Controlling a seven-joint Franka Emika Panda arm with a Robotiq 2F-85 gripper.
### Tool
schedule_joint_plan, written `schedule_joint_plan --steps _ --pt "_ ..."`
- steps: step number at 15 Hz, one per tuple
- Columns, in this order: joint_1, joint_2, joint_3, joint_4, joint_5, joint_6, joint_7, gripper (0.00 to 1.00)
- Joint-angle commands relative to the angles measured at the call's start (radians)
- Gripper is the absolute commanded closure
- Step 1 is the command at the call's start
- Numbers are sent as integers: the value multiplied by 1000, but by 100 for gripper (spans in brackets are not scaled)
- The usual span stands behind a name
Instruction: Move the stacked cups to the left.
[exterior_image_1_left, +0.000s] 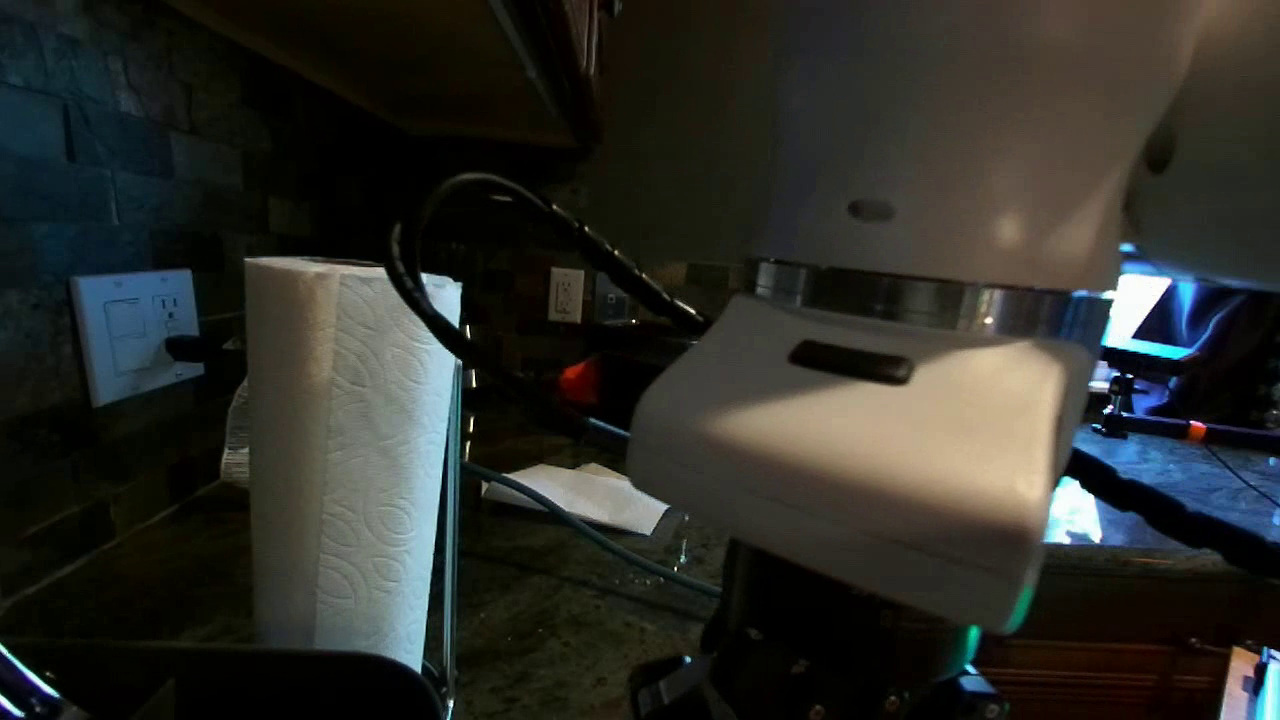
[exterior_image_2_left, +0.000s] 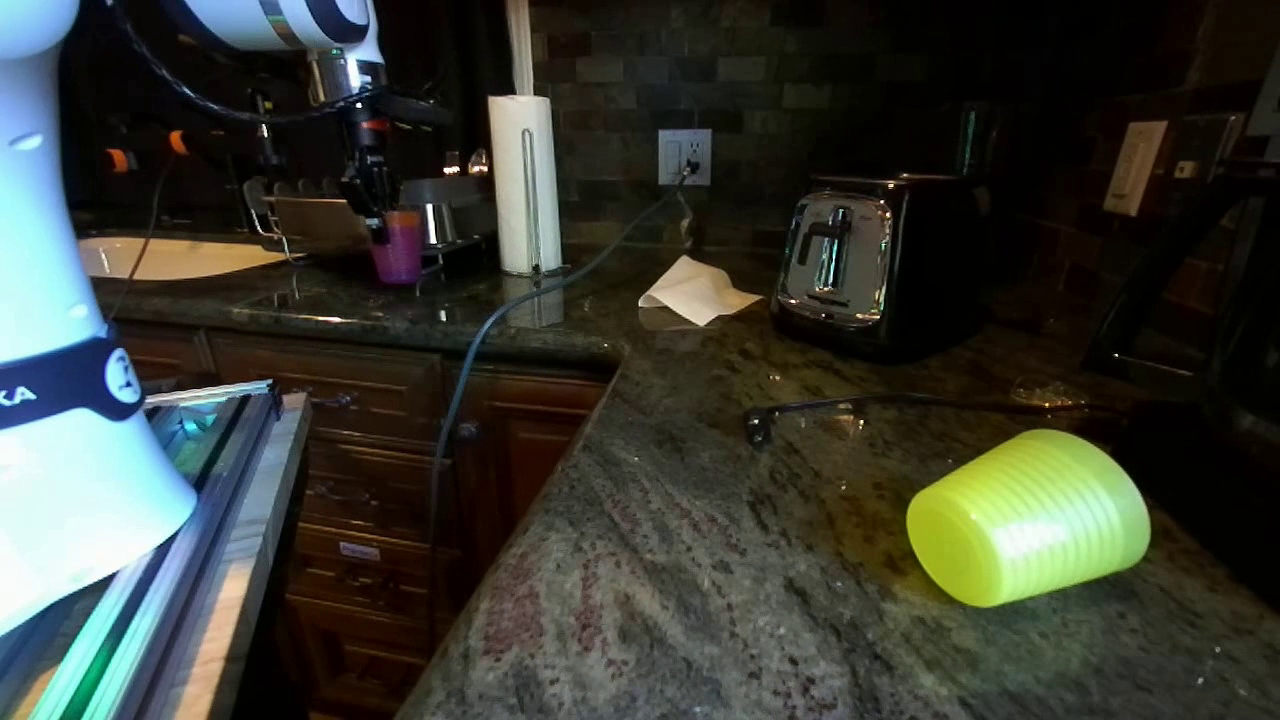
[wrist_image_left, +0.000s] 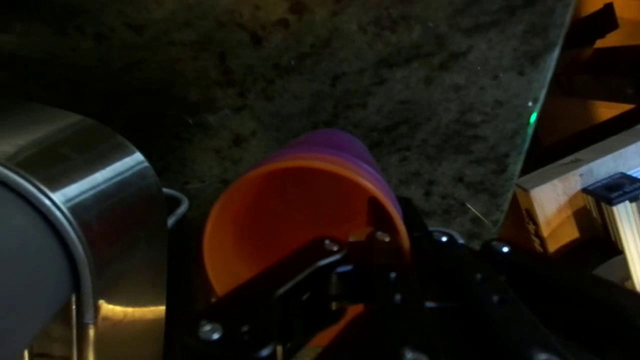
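fingers (wrist_image_left: 372, 256) pinch stacked cups (exterior_image_2_left: 400, 255) at rim | contact with counter (wrist_image_left: 435, 115) — unclear

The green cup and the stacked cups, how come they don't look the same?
The green cup lies on its side; the stacked cups look roughly upright. The green cup shows just one colour; the stacked cups are orange inside purple. Both narrow toward their bottoms.
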Motion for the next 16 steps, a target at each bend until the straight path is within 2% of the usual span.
schedule_joint_plan --steps 1,7,8,9,13,16 --pt "-52 52 33 25 -27 66 -41 98" --pt "-106 106 78 47 -4 78 -119 98" --pt "-114 106 85 53 5 72 -128 68" --pt "-123 102 91 56 13 65 -135 67" --pt "-160 31 125 60 166 21 -201 38" --pt "-176 -64 122 55 258 -11 -190 16"
